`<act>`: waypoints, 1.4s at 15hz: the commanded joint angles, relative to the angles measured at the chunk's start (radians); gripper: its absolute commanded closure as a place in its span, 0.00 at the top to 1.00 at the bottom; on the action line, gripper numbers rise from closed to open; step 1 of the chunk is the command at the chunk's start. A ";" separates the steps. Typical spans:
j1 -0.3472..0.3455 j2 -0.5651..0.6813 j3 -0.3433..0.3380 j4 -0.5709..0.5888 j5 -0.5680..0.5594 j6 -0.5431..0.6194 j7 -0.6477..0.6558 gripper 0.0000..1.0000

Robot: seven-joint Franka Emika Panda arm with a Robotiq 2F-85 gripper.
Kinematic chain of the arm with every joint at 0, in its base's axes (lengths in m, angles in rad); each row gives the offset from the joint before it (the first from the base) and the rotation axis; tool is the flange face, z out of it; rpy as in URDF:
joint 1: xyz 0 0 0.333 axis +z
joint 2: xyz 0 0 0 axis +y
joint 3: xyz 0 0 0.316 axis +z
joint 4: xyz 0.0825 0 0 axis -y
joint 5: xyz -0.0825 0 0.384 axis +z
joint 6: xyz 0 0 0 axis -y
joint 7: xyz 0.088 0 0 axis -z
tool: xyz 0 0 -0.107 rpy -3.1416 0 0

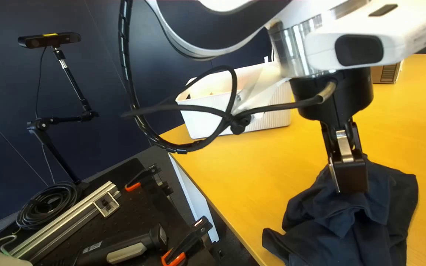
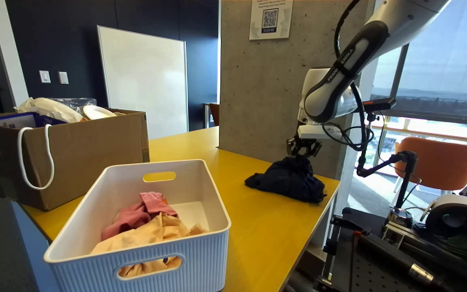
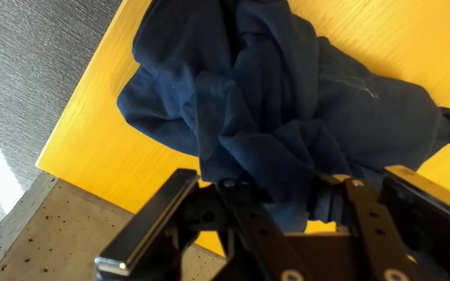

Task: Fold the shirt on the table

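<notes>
A dark navy shirt (image 1: 346,236) lies crumpled in a heap on the yellow table (image 1: 235,166), close to a table edge. It also shows in an exterior view (image 2: 286,180) and in the wrist view (image 3: 272,89). My gripper (image 1: 350,181) points down right over the heap. In an exterior view the gripper (image 2: 304,152) has its fingers closed on the heap's raised top. In the wrist view the gripper (image 3: 287,175) is closed on the shirt, with its fingers close together and shirt fabric showing between them. The fingertips touch the cloth.
A white bin (image 2: 213,243) holds pink cloth (image 2: 136,217) and tan cloth (image 2: 152,233). A cardboard box (image 2: 95,154) stands beside it. A concrete pillar (image 2: 258,93) rises at the table edge near the shirt. A black cart (image 1: 142,207) with tools stands alongside.
</notes>
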 commanded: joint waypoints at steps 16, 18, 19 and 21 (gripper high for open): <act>0.055 0.037 -0.086 0.059 -0.042 -0.089 0.004 1.00; 0.047 0.040 -0.042 0.056 -0.019 -0.063 -0.014 1.00; 0.047 0.046 -0.023 0.054 -0.011 -0.062 -0.017 1.00; 0.051 0.057 0.002 0.049 -0.011 -0.065 -0.015 1.00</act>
